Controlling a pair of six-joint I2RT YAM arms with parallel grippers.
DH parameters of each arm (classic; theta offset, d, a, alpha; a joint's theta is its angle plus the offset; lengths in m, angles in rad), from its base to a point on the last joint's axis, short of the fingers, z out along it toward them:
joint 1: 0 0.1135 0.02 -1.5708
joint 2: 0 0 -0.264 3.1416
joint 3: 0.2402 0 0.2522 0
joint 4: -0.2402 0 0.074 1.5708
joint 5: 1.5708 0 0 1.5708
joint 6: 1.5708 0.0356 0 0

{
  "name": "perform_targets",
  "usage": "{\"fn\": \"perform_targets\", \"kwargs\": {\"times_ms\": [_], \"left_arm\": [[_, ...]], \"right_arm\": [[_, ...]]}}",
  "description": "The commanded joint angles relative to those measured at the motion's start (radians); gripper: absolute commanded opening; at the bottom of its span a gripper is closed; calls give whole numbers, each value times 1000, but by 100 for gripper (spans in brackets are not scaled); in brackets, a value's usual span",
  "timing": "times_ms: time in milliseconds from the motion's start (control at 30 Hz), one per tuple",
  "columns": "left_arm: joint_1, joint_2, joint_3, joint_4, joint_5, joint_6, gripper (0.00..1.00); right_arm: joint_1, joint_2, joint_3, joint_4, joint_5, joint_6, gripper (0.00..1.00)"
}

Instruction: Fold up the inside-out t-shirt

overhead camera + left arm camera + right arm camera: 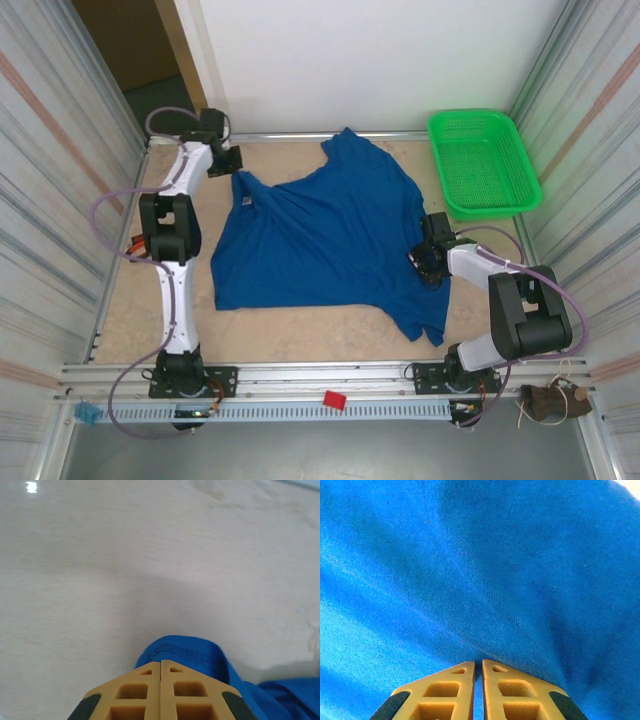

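Observation:
The inside-out t-shirt [320, 235], royal blue, lies spread and wrinkled across the middle of the table. A small white tag [245, 201] shows near its upper left. My left gripper [232, 168] sits at the shirt's far left corner. In the left wrist view it [160, 662] is shut, and a fold of hemmed blue cloth [190, 650] sticks out past the tips. My right gripper [425, 262] rests on the shirt's right side. In the right wrist view it [478, 662] is closing on the blue cloth [480, 570].
A green mesh basket [480, 160] stands at the back right corner, just right of the shirt. Striped curtains close in both sides. Bare wooden table [300, 325] runs along the front of the shirt. A small red piece [334, 401] lies on the front rail.

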State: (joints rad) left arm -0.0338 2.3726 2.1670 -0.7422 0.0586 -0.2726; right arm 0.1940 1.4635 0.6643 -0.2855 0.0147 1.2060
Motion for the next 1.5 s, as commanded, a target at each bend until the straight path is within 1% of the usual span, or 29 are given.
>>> {"fn": "perform_targets", "kwargs": {"times_ms": [0,33,67,100,133,167,233,300,367,433,533,600,700,833,967,1133,1167,1200,1267,1300,1333,1467], "left_arm": [[48,20,27,41,103,-102,0],[59,29,34,50,128,-96,0],[63,41,55,36,130,-88,0],[67,53,80,12,119,-85,5],[72,67,106,-13,101,-85,16],[76,69,114,-21,86,-80,26],[86,56,103,-25,75,-73,41],[88,32,75,-31,75,-71,47],[81,-8,19,-30,83,-62,47],[61,-74,-80,-17,76,-53,47],[20,-173,-261,65,51,-39,47],[-1,-197,-328,105,58,-38,48],[-20,-168,-322,107,106,-70,48],[-31,-121,-302,143,177,-167,48],[-56,-79,-262,140,171,-187,48],[-75,-53,-246,133,157,-205,48],[-76,-52,-247,135,156,-207,46],[-75,-52,-248,141,158,-210,37],[-76,-54,-248,152,162,-217,19],[-77,-61,-247,157,168,-218,7],[-77,-71,-248,160,169,-217,0],[-80,-147,-259,179,193,-211,0]], "right_arm": [[-8,21,-6,-116,62,39,11],[-8,22,-3,-120,62,40,11],[-10,26,0,-123,63,41,11],[-10,27,3,-125,64,41,11],[-10,28,5,-126,64,41,11],[-10,30,5,-128,65,42,10],[-10,30,6,-131,67,44,10],[-10,29,6,-136,70,44,10],[-11,27,6,-136,71,46,10],[-11,27,8,-135,71,43,10],[-13,29,10,-129,68,40,10],[-13,31,14,-129,69,37,9],[-14,36,17,-129,71,28,9],[-15,35,17,-130,74,21,8],[-16,32,15,-129,72,18,8],[-18,12,29,-132,65,-7,7],[-18,5,36,-133,65,-18,7],[-18,-4,45,-128,57,-26,7],[-19,-19,74,-106,22,-115,8],[-18,-26,92,-94,-2,-153,8],[-18,-30,110,-91,-14,-180,9],[-18,-49,165,-104,-14,-253,12]]}}
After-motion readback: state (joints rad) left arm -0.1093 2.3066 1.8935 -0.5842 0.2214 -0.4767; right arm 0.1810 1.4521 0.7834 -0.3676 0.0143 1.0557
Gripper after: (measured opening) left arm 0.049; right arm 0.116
